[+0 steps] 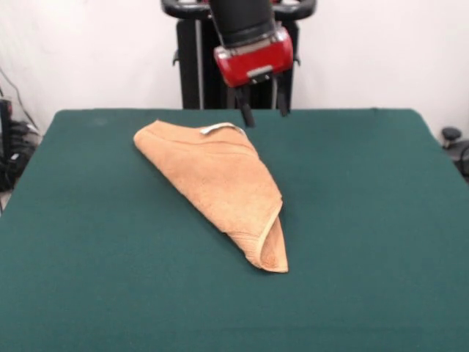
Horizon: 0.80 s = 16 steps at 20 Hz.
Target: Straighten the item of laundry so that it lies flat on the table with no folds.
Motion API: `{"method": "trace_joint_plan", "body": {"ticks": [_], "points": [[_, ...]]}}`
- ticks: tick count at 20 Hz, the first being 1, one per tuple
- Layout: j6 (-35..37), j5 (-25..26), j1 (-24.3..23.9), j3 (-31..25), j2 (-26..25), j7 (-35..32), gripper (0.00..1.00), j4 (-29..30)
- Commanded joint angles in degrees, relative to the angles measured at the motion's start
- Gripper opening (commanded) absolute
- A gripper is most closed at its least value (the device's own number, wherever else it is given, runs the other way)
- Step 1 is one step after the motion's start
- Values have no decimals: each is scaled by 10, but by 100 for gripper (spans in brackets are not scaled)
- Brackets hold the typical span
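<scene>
The orange-tan towel (216,180) lies on the dark green table (366,235), folded over itself into a long triangle. It runs from a wide end at the far left to a narrow tip near the table's middle (272,260). Its border band curls up along the right edge. A small white tag (212,130) shows at the far corner. My gripper (265,117) hangs open and empty over the table's far edge, just right of the tag corner. One finger (245,114) is close to the towel's far edge.
The robot's black pedestal (194,66) stands behind the table's far edge. Cables and dark gear (11,147) sit off the left side. A small dark object (451,136) sits off the right side. Bare felt surrounds the towel on all sides.
</scene>
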State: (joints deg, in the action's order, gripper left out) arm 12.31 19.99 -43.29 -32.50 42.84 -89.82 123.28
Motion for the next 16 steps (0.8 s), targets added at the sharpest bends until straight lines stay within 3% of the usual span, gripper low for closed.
{"method": "trace_joint_plan", "body": {"ticks": [1, 11, 16], "points": [[-71, 33, 32, 24, -117, -66, 100, -30], [-100, 37, 71, 91, -139, -79, 100, -54], [-114, 39, 66, 87, -155, -71, 100, -62]]}}
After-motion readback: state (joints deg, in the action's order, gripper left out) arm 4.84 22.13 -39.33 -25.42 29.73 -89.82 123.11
